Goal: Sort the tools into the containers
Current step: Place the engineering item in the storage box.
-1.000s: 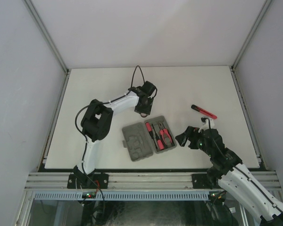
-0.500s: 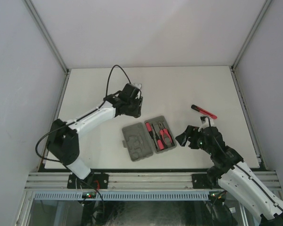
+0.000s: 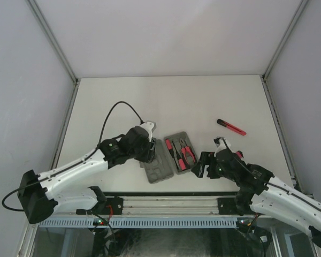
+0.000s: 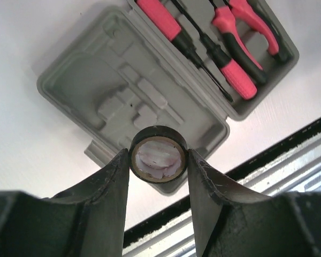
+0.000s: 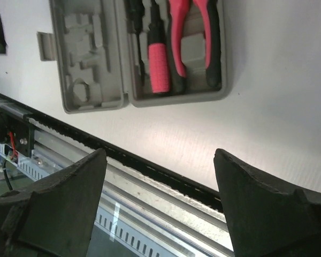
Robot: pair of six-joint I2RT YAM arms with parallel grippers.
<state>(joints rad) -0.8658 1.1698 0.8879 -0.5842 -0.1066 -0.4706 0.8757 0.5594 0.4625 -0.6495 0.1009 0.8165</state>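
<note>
The grey case (image 3: 171,158) lies open near the table's front edge. Its right half holds two red-handled screwdrivers (image 4: 232,77) and red-handled pliers (image 4: 254,27). Its left half (image 4: 112,85) shows only bare moulded recesses. My left gripper (image 4: 158,156) is shut on a black ring (image 4: 150,130), held above the near edge of that left half. From above, the left gripper (image 3: 147,150) covers part of the left half. My right gripper (image 3: 200,167) stands open and holds nothing just right of the case, over the table top. A slim red-black stick tool (image 3: 231,127) lies on the table at the right.
The table's black front edge and the metal rail (image 5: 150,176) run on the near side of the right gripper. The white table (image 3: 166,101) stretches behind the case. A grey latch tab (image 5: 44,45) sticks out from the case's left half.
My left arm swung from behind the case to its near left, bringing the ring over the left half. The right gripper shifted left toward the case and narrowed slightly.
</note>
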